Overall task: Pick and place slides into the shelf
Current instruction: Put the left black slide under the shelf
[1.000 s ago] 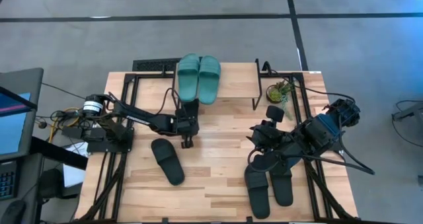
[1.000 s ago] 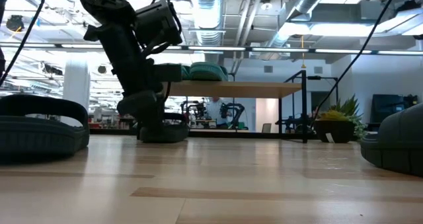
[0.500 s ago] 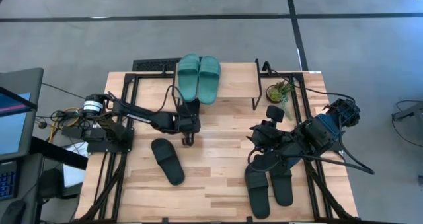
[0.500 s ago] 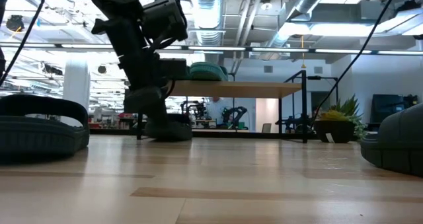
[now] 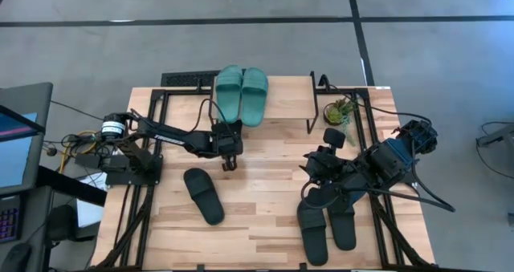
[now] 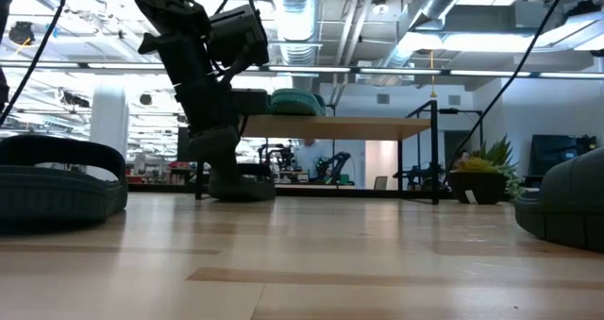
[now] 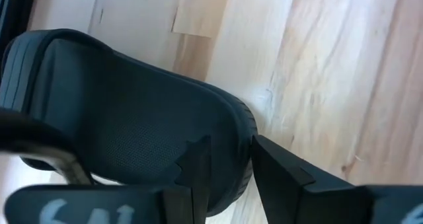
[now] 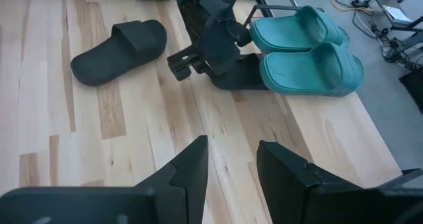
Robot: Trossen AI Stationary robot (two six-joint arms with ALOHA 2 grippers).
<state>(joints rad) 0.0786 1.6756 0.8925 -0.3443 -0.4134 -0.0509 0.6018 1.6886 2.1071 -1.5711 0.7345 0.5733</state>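
1. High view is showing the teal slides [image 5: 241, 93] sitting side by side on the shelf [image 5: 283, 103] at the far middle of the bench [image 5: 265, 184].
2. One black slide [image 5: 227, 138] is lying just in front of the shelf's near edge, below the teal pair; the left wrist view is showing the left gripper [image 7: 228, 168] with its fingers part open near that slide's rim, not holding it.
3. The left arm is reaching from the bench's left side, stretched out low toward the middle, wrist bending down over the slide.
4. Another black slide [image 5: 203, 195] is lying alone on the bench, nearer the front.
5. The right gripper [image 5: 320, 176] is hanging over the right side, fingers apart, above a black pair [image 5: 325, 228].
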